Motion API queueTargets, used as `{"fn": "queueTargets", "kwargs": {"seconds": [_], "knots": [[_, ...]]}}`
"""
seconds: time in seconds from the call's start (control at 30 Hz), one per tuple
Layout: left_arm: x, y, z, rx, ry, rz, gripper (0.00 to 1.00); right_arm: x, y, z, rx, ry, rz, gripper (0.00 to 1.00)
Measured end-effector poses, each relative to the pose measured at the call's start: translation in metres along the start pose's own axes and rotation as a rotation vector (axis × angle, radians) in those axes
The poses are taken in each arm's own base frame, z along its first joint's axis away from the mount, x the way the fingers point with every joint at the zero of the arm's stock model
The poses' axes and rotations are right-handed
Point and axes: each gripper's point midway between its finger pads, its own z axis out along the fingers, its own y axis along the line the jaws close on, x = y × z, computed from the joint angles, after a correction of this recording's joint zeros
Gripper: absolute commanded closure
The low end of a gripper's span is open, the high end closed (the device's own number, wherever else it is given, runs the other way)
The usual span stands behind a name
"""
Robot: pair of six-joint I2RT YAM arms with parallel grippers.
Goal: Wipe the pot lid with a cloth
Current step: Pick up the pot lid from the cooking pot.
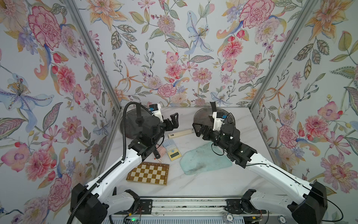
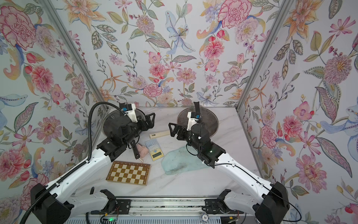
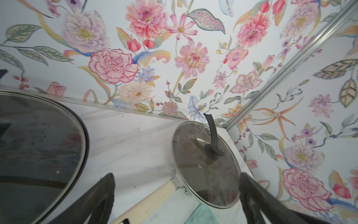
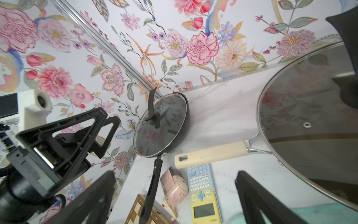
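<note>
Glossy glass pot lid (image 3: 203,178) (metal-rimmed), fuzzy terry cloth (image 1: 205,161), wooden chessboard (image 1: 148,173), smooth marble-look table (image 1: 193,184).

Cloth (image 1: 205,160): pale mint-teal, dark dirty smudges.
Lid (image 3: 205,174): dark see-through glass, silver rim, black handle.
Pan handle (image 4: 211,154): cream.
Board (image 1: 148,173): brown and cream checks.
Calculator (image 4: 203,194): yellow, light blue keys.
Small item (image 4: 174,186): pink.
Table (image 1: 193,184): white, grey streaks.
Walls (image 1: 174,48): pale, with pink, orange, blue flowers.

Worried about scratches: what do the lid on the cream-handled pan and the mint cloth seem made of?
The lid looks like smooth tinted glass in a shiny metal rim: see-through, with reflections. The cloth looks like soft matte terry: fuzzy, dark-smudged.
</note>
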Motion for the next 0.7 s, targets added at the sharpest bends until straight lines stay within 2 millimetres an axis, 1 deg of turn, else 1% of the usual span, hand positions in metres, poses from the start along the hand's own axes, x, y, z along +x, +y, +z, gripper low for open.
{"fn": "queueTargets", "kwargs": {"seconds": [0.07,0.17,0.27,0.33,0.4,0.47,0.53,0.6,0.7], "knots": [[0.001,-0.015,0.004,0.081,0.005,0.0,0.01,-0.002,-0.011,-0.001,0.042,-0.007,0.035,0.01],[0.009,-0.031,0.017,0.168,0.044,0.034,0.01,-0.012,-0.037,-0.002,0.125,-0.033,0.068,0.01],[0.012,-0.037,0.038,0.171,0.078,0.086,0.01,-0.036,-0.078,-0.007,0.254,-0.118,0.028,0.01],[0.014,-0.037,0.046,0.167,0.087,0.119,0.0,-0.053,-0.102,-0.012,0.336,-0.168,-0.036,0.01],[0.02,-0.034,0.05,0.159,0.105,0.159,0.01,-0.07,-0.124,-0.012,0.408,-0.195,-0.116,0.01],[0.027,-0.031,0.052,0.151,0.125,0.199,0.01,-0.084,-0.142,-0.005,0.465,-0.195,-0.196,0.01],[0.036,-0.027,0.055,0.141,0.152,0.253,0.01,-0.096,-0.165,0.008,0.526,-0.167,-0.295,0.01],[0.043,-0.024,0.055,0.127,0.169,0.291,0.01,-0.096,-0.18,0.023,0.549,-0.12,-0.366,0.01],[0.053,-0.023,0.057,0.11,0.2,0.341,0.01,-0.089,-0.201,0.044,0.56,-0.05,-0.46,0.01]]}}
